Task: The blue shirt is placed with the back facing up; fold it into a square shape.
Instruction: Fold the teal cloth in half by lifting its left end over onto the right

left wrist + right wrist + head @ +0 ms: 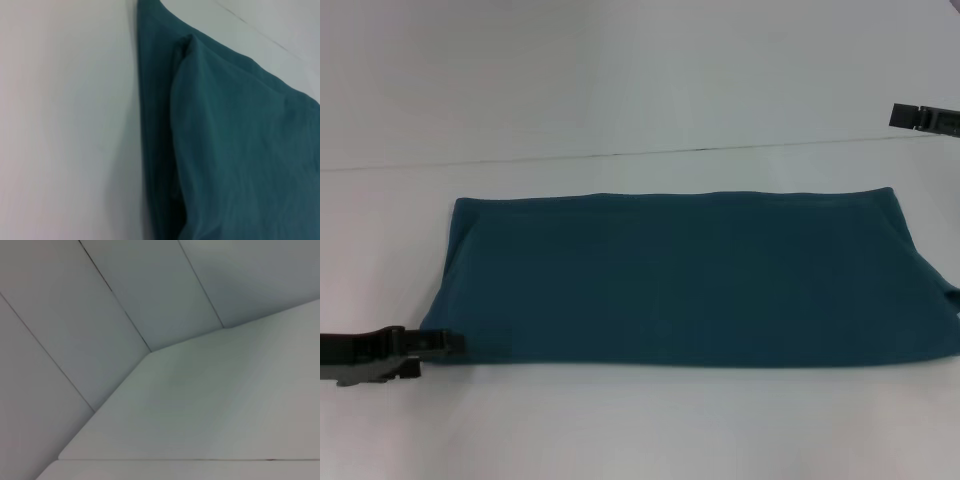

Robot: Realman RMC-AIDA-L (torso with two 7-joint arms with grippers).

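Observation:
The blue shirt [690, 280] lies flat on the white table [620, 430], folded into a long teal rectangle that runs left to right. My left gripper [445, 348] is low at the shirt's near left corner, its tip touching the cloth edge. The left wrist view shows that end of the shirt [240, 150] close up, with an upper layer lying over a lower one. My right gripper [920, 117] hangs at the far right, above and behind the shirt and away from it. Its wrist view shows the bare table [225, 405] and white panels beyond its edge.
A thin seam [620, 155] crosses the table behind the shirt. The shirt's right end [945, 300] reaches the right edge of the head view. White table surface surrounds the cloth in front and behind.

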